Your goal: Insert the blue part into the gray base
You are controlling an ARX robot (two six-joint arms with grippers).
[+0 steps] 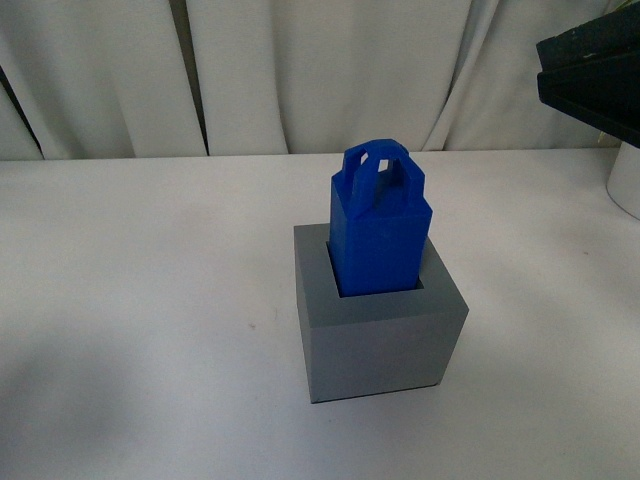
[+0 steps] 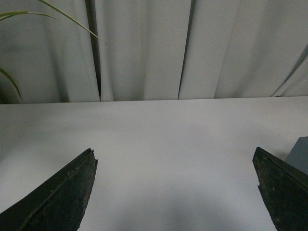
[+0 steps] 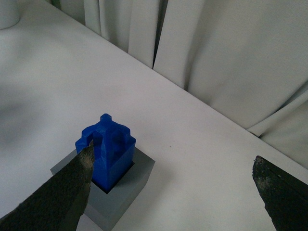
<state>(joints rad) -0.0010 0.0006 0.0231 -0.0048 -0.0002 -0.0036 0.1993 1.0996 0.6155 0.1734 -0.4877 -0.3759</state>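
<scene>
The blue part [image 1: 380, 230] stands upright in the square recess of the gray base [image 1: 385, 340] near the middle of the white table, its loop handles on top. The right wrist view looks down on both, the blue part [image 3: 109, 151] in the gray base [image 3: 120, 195]. My right gripper [image 3: 171, 192] is open and empty, raised above the table, one finger overlapping the base in the picture. Its dark body [image 1: 590, 75] shows at the upper right of the front view. My left gripper [image 2: 175, 192] is open and empty over bare table; a corner of the gray base [image 2: 299, 154] shows beside one finger.
White curtains [image 1: 300, 70] hang behind the table's far edge. A white round object [image 1: 627, 180] stands at the right edge of the table, also seen in the right wrist view [image 3: 8, 12]. Thin green plant leaves [image 2: 29, 19] show in the left wrist view.
</scene>
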